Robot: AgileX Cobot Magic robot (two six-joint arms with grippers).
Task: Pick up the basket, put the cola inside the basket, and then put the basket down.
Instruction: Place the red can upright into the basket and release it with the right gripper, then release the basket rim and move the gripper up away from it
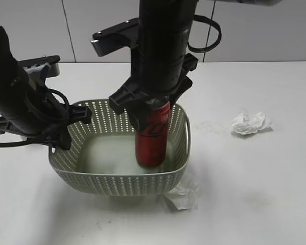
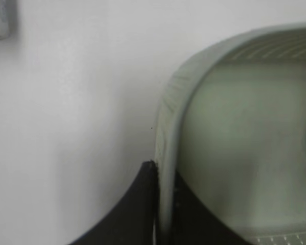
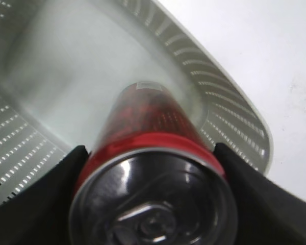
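My right claw (image 1: 152,109) is clamping the cola (image 1: 152,137) near its top, one finger (image 3: 46,204) pressed on each side of the can just under the silver lid. I am holding the cola upright inside the basket (image 1: 117,181), straight below my right claw, toward the basket's right wall; whether its base is touching the floor of the basket I cannot tell. My left claw (image 1: 66,130) is gripping the basket's left rim, one finger (image 2: 127,209) outside the wall and the other inside it, closed on the plastic. The basket is held up off the white table (image 1: 275,194) by my left claw. Below my right claw, under the basket's near corner, a crumpled wrapper (image 1: 183,196) is lying; another crumpled paper (image 1: 251,123) is lying well off to its right.
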